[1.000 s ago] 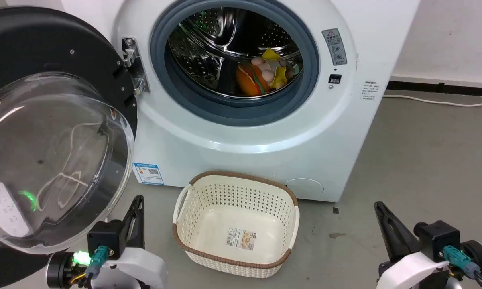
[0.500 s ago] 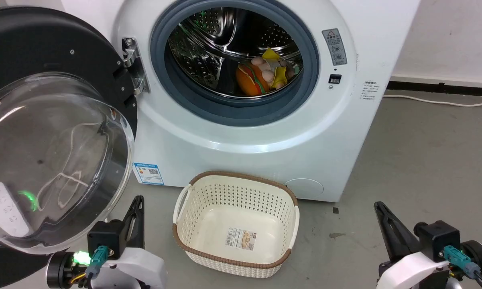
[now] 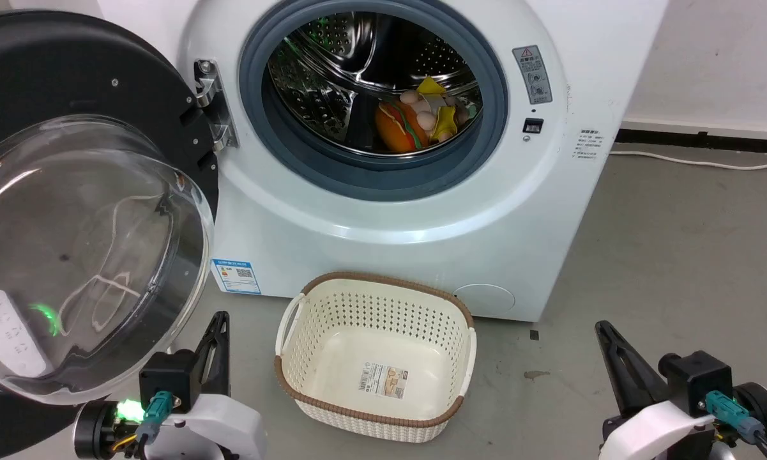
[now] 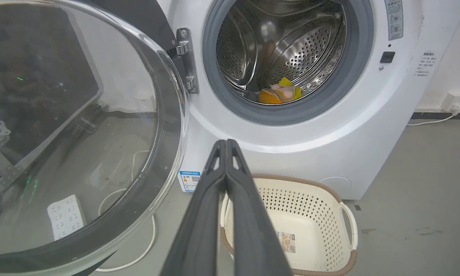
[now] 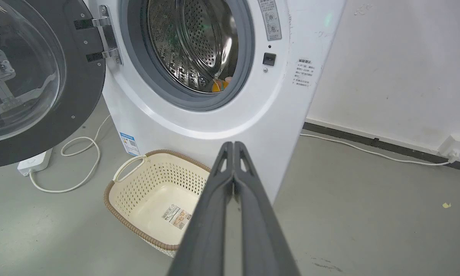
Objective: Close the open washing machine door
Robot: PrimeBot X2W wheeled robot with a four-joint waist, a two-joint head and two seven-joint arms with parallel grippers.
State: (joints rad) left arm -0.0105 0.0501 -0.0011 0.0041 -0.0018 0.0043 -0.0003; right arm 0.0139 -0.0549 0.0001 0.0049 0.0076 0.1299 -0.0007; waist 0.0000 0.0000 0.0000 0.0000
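The washing machine door (image 3: pixel 83 223) hangs wide open off the left edge of the machine's front, carried by its metal hinge (image 3: pixel 214 105). Its bulging glass bowl faces us and its black rim runs out past the left edge of the head view.

We judge it stiff and fairly heavy. It should swing freely on the hinge, then need a firm last push to latch. The glass looks smooth and rounded, so a finger would likely slide off it, and it should not be knocked. We would push on the black rim instead, at the side far from the hinge, rather than try to pinch anything.

The drum mouth (image 3: pixel 373 96) stands open with soft toys (image 3: pixel 415 118) lying inside, clear of the grey seal. A cream basket (image 3: pixel 370 279) sits on the floor (image 3: pixel 677 255) against the machine's lower front edge.

Our left gripper (image 3: pixel 220 317) hovers just below the bowl's lower edge, apart from it. Our right gripper (image 3: pixel 603 327) is low toward the floor's right side, well apart from the door. Both have their fingers pressed together on nothing.
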